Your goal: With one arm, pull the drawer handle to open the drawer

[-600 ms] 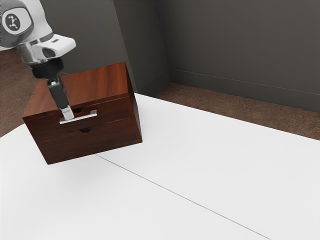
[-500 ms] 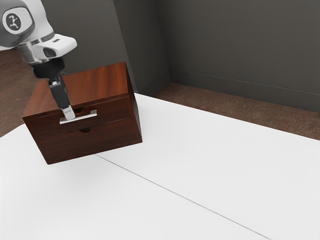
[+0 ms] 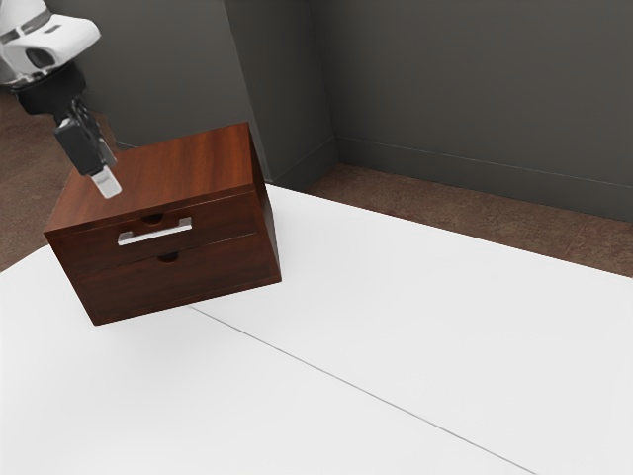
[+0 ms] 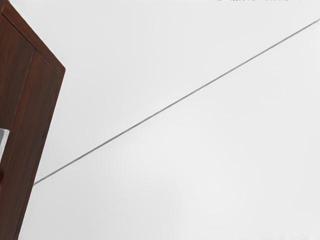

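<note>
A small cabinet (image 3: 163, 223) of glossy reddish-brown wood with a streaked grain stands on the smooth white bench (image 3: 396, 327), towards the exterior view's left. It is a plain box with square edges. Its face is split into two drawer fronts, each with a half-round notch. The upper drawer (image 3: 213, 220) carries the drawer handle (image 3: 154, 233), a flat, pale metal bar on two short legs, and its front lies flush with the lower one. The black pincer (image 3: 107, 185), light at its tip, hangs tilted above the cabinet's top, near its corner, apart from the handle. From this angle I cannot tell how far it is open. A thin dark seam (image 3: 346, 384) runs slantwise across the bench. The wrist view shows the cabinet's dark wooden face (image 4: 25, 125) beside the matte bench (image 4: 200, 175) and the same seam (image 4: 175, 104).
</note>
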### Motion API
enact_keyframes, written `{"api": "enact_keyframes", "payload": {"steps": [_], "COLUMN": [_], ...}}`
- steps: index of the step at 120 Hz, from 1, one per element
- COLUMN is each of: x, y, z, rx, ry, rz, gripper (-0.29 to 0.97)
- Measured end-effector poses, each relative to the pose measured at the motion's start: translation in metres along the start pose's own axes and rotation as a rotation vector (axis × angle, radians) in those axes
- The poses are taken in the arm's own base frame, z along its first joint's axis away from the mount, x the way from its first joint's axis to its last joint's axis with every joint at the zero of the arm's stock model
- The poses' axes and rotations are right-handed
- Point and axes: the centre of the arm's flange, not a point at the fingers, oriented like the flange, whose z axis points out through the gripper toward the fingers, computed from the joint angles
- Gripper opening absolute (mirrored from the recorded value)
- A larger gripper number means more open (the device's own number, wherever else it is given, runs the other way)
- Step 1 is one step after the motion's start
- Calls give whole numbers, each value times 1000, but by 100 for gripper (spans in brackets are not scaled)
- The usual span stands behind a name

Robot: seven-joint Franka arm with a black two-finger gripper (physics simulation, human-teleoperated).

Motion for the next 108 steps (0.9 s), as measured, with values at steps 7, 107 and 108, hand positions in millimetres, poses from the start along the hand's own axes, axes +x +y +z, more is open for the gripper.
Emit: {"api": "enact_keyframes", "payload": {"steps": [7, 107, 108], "x": [-4, -86, -88], "y": [17, 92, 93], "z": [-11, 62, 61], "rx": [8, 382, 385], "ry": [8, -180, -178], "rz": [34, 204, 204], "gripper": [68, 68, 68]}}
